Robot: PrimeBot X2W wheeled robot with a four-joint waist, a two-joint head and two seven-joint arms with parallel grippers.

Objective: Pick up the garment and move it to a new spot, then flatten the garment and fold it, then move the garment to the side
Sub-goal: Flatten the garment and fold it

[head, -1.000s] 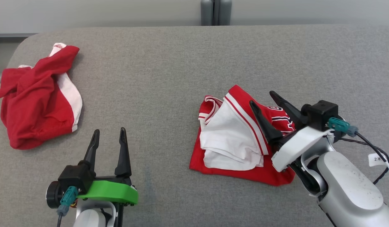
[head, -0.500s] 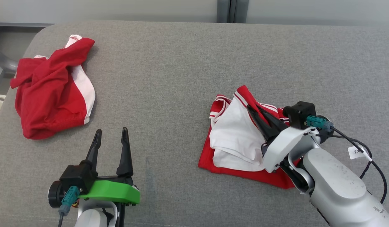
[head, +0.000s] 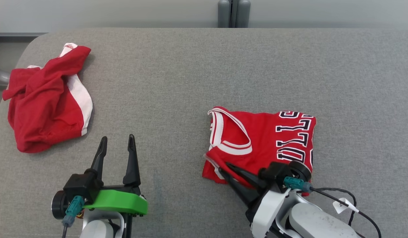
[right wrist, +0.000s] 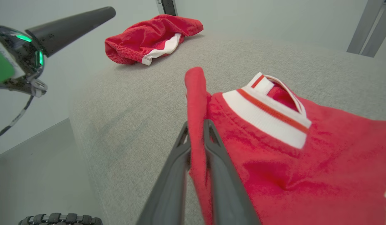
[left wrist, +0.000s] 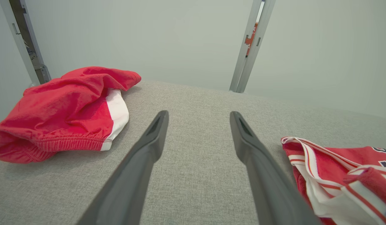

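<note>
Red basketball jersey [head: 263, 142]: well right of the red shorts [head: 45, 105], lettering now uppermost, white lining no longer showing. Right gripper [head: 224, 166]: formerly spread, now pinching its shorts-side edge; flattening likely underway. Left gripper [head: 117, 137]: spread.

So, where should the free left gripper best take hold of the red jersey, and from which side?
Probably the white-trimmed strap at the far-left corner of the jersey, approached from the robot's left. That edge faces the open left gripper and curls slightly off the grey surface, while the right gripper already pinches the near-left corner.
</note>
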